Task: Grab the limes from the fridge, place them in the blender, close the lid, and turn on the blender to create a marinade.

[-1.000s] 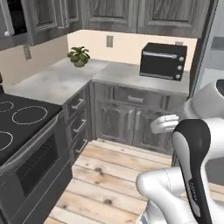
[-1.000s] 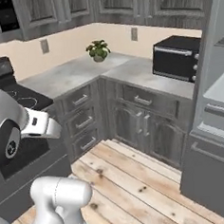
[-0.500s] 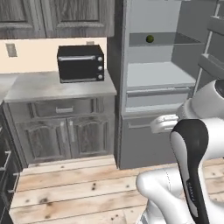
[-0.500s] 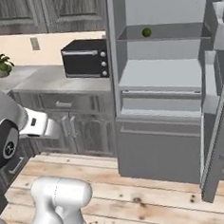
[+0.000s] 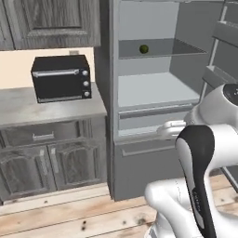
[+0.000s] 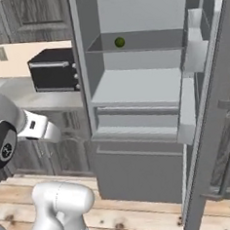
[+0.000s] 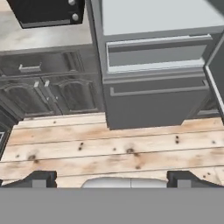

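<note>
The fridge [image 5: 158,90] [image 6: 134,86] stands open ahead, its pale grey shelves and drawers showing. One small green lime [image 5: 144,49] [image 6: 119,42] lies on the upper shelf toward the front. In the hand view my gripper [image 7: 112,178] is open with nothing between its fingertips; it looks down over the wooden floor at the lower fridge drawers [image 7: 157,48], well below and short of the lime. The blender and the lid are out of view.
A black toaster oven [image 5: 60,78] [image 6: 52,70] sits on the grey counter [image 5: 46,111] left of the fridge, over dark cabinets [image 7: 48,94]. The open fridge door [image 6: 211,129] with its bins stands at the right. Wooden floor [image 7: 113,148] lies in front.
The base has turned right, so the whole picture swept from the corner counter with the plant to the open fridge. The gripper stays open.
</note>
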Robot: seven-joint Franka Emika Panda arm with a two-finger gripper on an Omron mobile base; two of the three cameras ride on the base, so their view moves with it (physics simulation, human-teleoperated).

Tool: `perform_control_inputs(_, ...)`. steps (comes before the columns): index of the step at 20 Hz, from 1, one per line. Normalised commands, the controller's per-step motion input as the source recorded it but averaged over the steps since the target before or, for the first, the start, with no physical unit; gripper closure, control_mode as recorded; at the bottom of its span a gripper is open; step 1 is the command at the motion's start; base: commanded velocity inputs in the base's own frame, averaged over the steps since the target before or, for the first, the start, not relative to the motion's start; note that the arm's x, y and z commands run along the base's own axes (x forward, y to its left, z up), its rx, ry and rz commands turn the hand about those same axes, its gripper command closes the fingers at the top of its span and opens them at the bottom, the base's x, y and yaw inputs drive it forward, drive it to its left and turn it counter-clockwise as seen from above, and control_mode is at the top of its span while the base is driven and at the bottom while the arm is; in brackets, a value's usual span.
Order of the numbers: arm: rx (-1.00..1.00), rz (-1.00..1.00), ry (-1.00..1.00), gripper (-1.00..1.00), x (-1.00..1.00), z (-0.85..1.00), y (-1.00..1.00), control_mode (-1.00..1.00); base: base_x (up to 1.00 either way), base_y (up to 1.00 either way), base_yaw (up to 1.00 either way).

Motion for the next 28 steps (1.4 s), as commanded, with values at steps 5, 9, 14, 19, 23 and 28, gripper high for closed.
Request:
perform_control_inputs(5,0.00,0.00,0.00,-1.00,0.00,0.00,0.00,1.00,0.66,-0.55,0.00)
perform_control_inputs(9,0.00,0.00,0.00,-1.00,0.00,0.00,0.00,1.00,0.71,-0.25,0.00)
perform_control_inputs(14,0.00,0.00,0.00,-1.00,0.00,0.00,0.00,1.00,0.60,-0.12,-0.04)
perform_control_inputs(19,0.00,0.00,0.00,-1.00,0.00,0.00,0.00,1.00,0.42,-0.19,-0.09)
perform_control_inputs(23,0.00,0.00,0.00,-1.00,0.00,0.00,0.00,1.00,0.48,-0.10,-0.05)
perform_control_inputs(28,0.00,0.00,0.00,-1.00,0.00,0.00,0.00,1.00,0.45,-0.13,0.00)
